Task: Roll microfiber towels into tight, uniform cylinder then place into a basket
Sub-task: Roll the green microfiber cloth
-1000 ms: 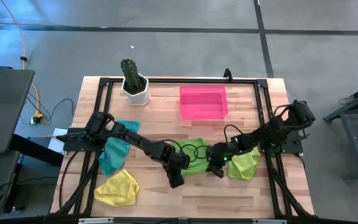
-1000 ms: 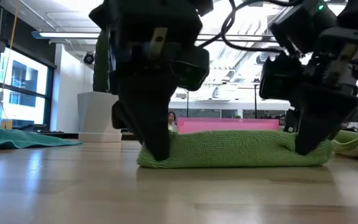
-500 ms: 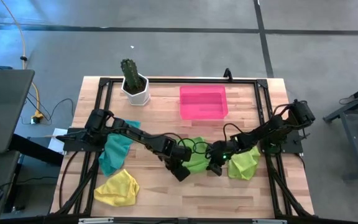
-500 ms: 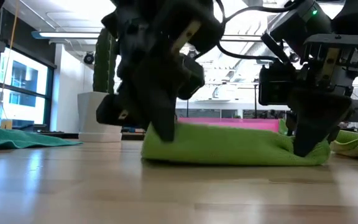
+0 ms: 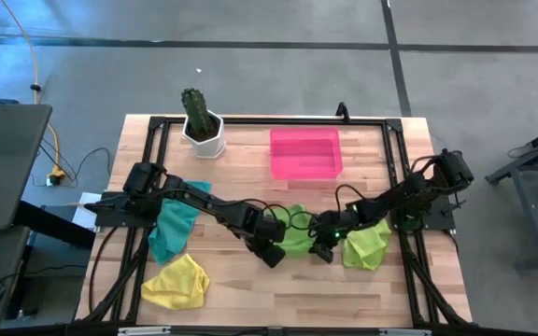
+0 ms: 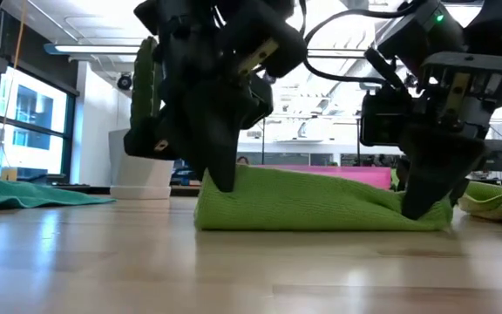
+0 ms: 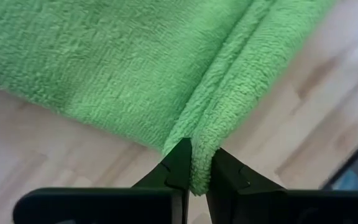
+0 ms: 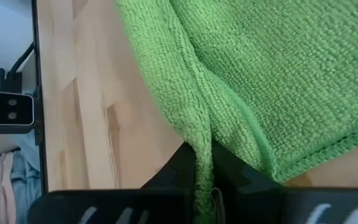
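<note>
The lime green towel [image 5: 295,235] is lying mid-bench, between my two grippers, and I'm pinching it at both ends. My left gripper [image 7: 195,171] is nipping the towel's near edge, jaws closed on a fold of cloth; my right gripper [image 8: 205,163] is clamped on the opposite end the same way. Since a second ago I'm lifting and carrying that near edge over: the left end now stands higher and the cloth is bunching thicker there, so the roll is only starting. The second lime towel [image 5: 368,245] is waiting just beside my right arm, the teal towel [image 5: 171,224] and yellow towel [image 5: 177,283] on the left. The pink basket [image 5: 305,154] is sitting well apart, with no towels in it.
</note>
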Tool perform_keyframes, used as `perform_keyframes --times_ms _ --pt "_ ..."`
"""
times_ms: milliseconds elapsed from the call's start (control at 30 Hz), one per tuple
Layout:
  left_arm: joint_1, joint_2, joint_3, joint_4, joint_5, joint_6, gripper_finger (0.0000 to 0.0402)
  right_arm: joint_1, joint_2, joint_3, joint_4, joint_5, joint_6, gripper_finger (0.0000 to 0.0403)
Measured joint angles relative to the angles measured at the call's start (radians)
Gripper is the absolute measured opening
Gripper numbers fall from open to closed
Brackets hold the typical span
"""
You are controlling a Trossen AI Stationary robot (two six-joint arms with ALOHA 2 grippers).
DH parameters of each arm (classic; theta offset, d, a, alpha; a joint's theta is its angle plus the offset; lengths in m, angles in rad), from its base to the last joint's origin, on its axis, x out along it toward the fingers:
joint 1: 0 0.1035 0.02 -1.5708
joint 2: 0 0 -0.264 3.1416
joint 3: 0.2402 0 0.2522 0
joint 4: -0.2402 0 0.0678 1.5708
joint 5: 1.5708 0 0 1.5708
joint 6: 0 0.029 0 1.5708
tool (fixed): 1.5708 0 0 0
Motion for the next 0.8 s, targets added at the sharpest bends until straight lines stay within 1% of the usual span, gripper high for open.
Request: perform_keyframes --times_ms 133,333,500,633,800 --pt "0.000 0.013 -0.012 0.004 -0.009 -0.029 0.0026 0.000 0.000 0.000 0.000 0.005 -0.008 0.0012" --pt "-0.015 0.044 -0.014 0.009 -0.004 -0.034 0.0026 0.001 0.000 0.000 0.001 0.009 -0.035 0.0012" --pt "-0.017 0.051 -0.014 0.007 -0.008 -0.033 0.0026 0.001 0.000 0.000 0.005 0.008 -0.150 0.0018" --pt "-0.019 0.051 -0.015 0.007 -0.021 -0.022 0.0026 0.001 -0.042 -0.003 -0.014 0.009 -0.269 0.0058" --pt "-0.023 0.052 -0.015 0.007 -0.027 -0.019 0.0026 0.003 -0.158 -0.004 -0.040 0.005 -0.408 0.0122"
